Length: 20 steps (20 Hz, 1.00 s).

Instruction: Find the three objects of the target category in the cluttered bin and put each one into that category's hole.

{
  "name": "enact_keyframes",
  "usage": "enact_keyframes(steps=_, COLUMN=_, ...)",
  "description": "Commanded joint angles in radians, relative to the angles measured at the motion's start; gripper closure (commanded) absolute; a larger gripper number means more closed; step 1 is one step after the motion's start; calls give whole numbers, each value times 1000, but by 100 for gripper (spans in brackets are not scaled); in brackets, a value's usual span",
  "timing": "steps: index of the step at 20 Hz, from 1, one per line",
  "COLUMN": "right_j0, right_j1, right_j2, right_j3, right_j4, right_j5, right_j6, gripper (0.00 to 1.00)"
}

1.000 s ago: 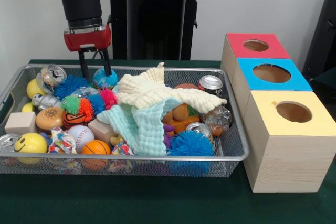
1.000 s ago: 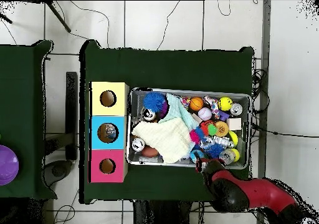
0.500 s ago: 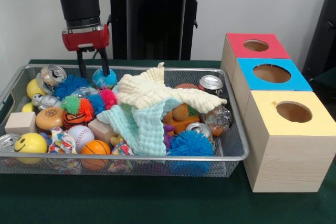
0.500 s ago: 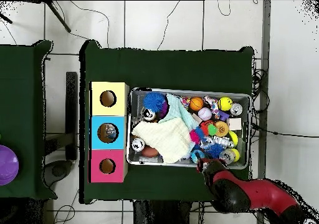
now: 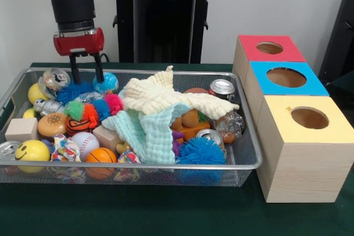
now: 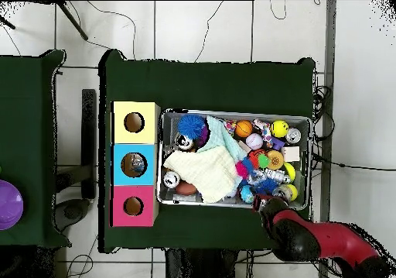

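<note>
On the green table, the open, empty claw (image 5: 85,74) hangs beside the bin's (image 5: 243,161) blue globe ball (image 5: 109,83).

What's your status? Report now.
Gripper open, empty, above the bin's far rim. Nothing grasped; globe ball beside the fingers. Cloths cover the bin's middle, hiding items beneath.

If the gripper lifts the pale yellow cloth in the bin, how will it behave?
The pale yellow waffle-textured cloth will probably sag limply, since it lies draped in folds. It looks light. One corner overlaps the silver can, so it may drag.
</note>
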Motion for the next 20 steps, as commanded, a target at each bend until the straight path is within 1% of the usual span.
enact_keyframes(steps=1, right_j0=16, right_j1=47, right_j2=77, right_j3=-150, right_j4=9, right_j5=163, right_j6=-136, gripper=0)
enact_keyframes(steps=8, right_j0=90, right_j1=51, right_j2=30, right_j3=-185, right_j4=-14, right_j5=118, right_j6=-54, gripper=0)
enact_keyframes(steps=11, right_j0=103, right_j1=52, right_j2=16, right_j3=-186, right_j4=-23, right_j5=98, right_j6=-37, gripper=0)
enact_keyframes(steps=16, right_j0=84, right_j1=64, right_j2=24, right_j3=-180, right_j4=-23, right_j5=89, right_j6=-52, gripper=0)
enact_keyframes(steps=20, right_j0=87, right_j1=73, right_j2=20, right_j3=-179, right_j4=-30, right_j5=69, right_j6=-41, gripper=0)
